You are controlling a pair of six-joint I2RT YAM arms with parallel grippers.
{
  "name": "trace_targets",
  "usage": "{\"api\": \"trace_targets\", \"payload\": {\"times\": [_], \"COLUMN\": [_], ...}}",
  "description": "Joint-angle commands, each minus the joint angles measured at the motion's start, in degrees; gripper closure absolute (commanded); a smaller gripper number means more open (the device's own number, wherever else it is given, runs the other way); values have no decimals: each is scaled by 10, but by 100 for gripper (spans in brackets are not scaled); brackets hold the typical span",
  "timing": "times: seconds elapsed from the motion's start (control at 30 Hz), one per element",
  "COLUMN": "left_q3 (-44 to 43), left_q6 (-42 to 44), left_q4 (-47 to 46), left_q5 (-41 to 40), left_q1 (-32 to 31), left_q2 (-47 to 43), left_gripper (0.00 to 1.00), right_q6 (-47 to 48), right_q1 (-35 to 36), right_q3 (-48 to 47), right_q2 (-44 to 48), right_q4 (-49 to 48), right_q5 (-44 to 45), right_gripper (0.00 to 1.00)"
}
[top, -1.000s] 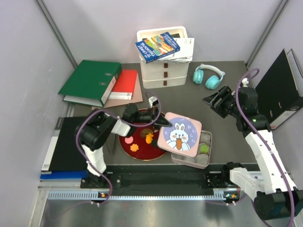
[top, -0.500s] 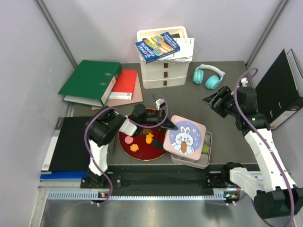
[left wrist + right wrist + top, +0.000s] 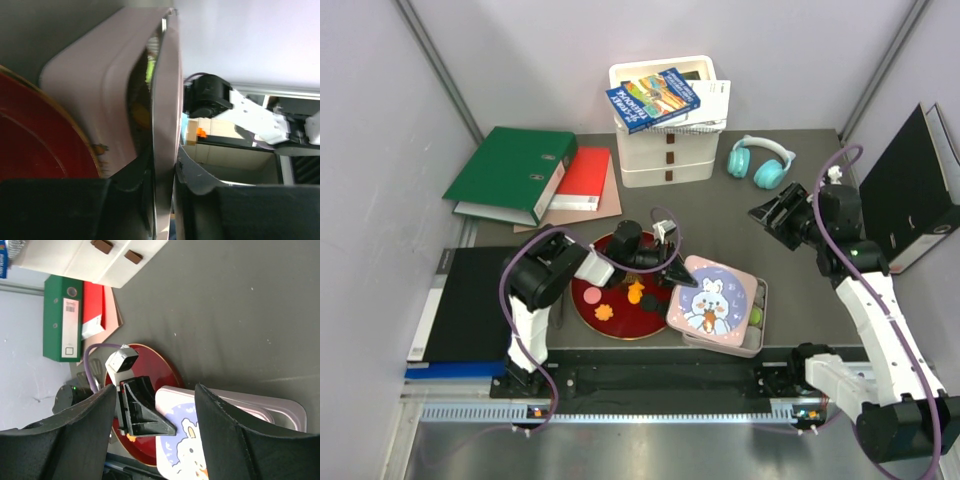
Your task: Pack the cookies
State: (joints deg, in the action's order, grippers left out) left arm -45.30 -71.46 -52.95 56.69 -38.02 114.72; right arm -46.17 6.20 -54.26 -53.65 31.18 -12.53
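A red plate holds loose cookies: a pink one, an orange flower-shaped one and another orange one. To its right is a pink tin box with a green cookie showing inside. My left gripper is shut on the left edge of the bunny-printed lid, which lies tilted over most of the box. In the left wrist view the lid is edge-on between my fingers, above the box. My right gripper is open and empty, raised behind the box.
A green binder and a red book lie at the back left. White drawers with books on top stand at the back. Teal headphones lie beside them. A black binder stands at the right, a black folder at the left.
My left gripper has carried the lid right and down, from held raised over the box's left part to lower over most of the box. The right arm has not moved.
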Motion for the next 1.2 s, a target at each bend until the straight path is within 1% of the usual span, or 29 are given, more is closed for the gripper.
{"api": "trace_targets", "payload": {"times": [0.0,0.07,0.1,0.2,0.23,0.3,0.37,0.43,0.47,0.5,0.53,0.57,0.63,0.67,0.8,0.93,1.17], "left_q3": [-34,-43,-46,-69,-78,-111,-144,-165,-183,-192,-198,-213,-222,-228,-230,-235,-255], "left_q6": [110,147,158,206,234,268,316,358,370,381,401,410,432,438,449,454,453], "left_q4": [196,239,282,351,401,470,564,621,666,692,709,751,777,799,824,829,826], "left_q5": [-17,-30,-35,-55,-60,-78,-110,-149,-164,-177,-205,-222,-249,-279,-328,-333,-331], "left_q1": [-8,-9,-9,-9,-9,-9,-8,-9,-9,-10,-10,-12,-14,-17,-20,-21,-55], "left_q2": [-35,-48,-52,-68,-74,-79,-88,-95,-97,-98,-99,-98,-95,-96,-107,-115,-116], "left_gripper": [66,62,57,51,50,49,47,46,46,45,45,45,45,45,45,45,47], "right_q6": [16,19,19,20,21,24,32,39,41,45,46,48,53,53,57,64,64], "right_q1": [-5,-4,-4,-3,-2,-1,0,2,2,1,3,4,5,6,7,11,13], "right_q3": [3,5,6,8,10,9,6,5,4,4,6,6,6,7,10,7,12], "right_q2": [6,7,7,9,10,10,11,11,10,12,12,12,11,11,10,11,14], "right_q4": [-22,-22,-23,-27,-28,-27,-22,-17,-16,-16,-16,-14,-13,-12,-14,-10,-9], "right_q5": [13,16,16,17,17,22,32,38,42,44,46,49,53,57,60,67,66], "right_gripper": [37,36,37,37,37,37,37,37,37,37,37,37,37,37,37,37,37]}}
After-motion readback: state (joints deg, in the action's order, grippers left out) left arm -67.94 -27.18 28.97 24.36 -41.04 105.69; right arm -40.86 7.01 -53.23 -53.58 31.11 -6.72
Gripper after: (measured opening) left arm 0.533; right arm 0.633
